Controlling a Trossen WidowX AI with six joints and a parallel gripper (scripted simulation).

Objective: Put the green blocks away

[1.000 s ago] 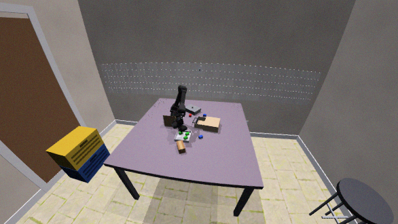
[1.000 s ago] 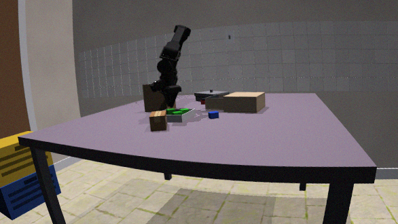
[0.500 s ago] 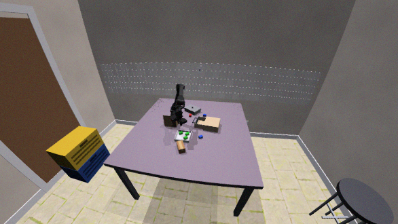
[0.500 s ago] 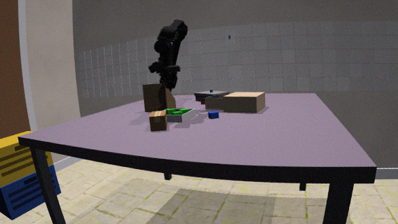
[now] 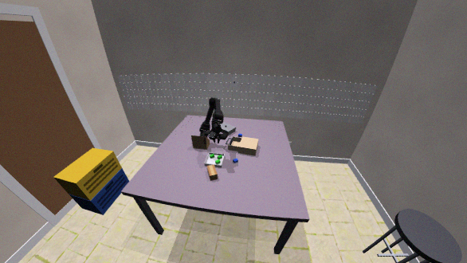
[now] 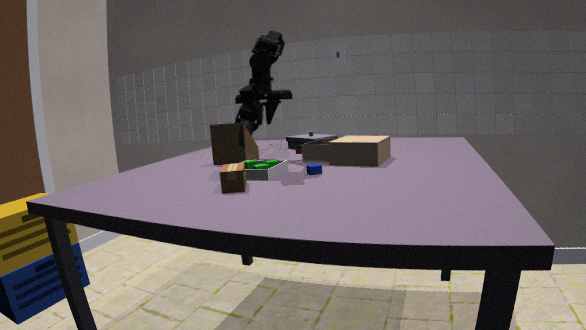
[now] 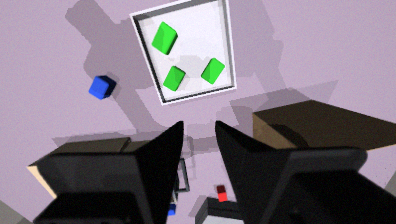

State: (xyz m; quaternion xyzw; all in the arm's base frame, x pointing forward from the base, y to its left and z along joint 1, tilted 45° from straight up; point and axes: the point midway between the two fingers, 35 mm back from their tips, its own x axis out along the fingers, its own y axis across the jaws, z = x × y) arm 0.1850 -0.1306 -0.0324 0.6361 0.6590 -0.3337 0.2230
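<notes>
Your gripper [image 5: 216,139] [image 6: 264,120] [image 7: 199,125]: fingers parted, nothing between, above table [image 5: 255,187] [image 6: 380,210] [image 7: 40,70]. Three green blocks [image 5: 217,161] [image 6: 261,165] [image 7: 164,38] inside white basket [image 5: 214,165] [image 6: 257,174] [image 7: 200,95], upright. Looks like search step: next, you likely check drawer unit [image 5: 244,145] [image 6: 360,150] and grey lidded box [image 5: 227,128] [image 6: 311,140] [image 7: 222,220]; leave blue block [image 5: 235,160] [image 6: 314,169] [image 7: 102,87].

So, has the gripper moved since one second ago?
Yes. In the exterior view, the gripper was low by the tray; now it is higher and farther back from it.
</notes>
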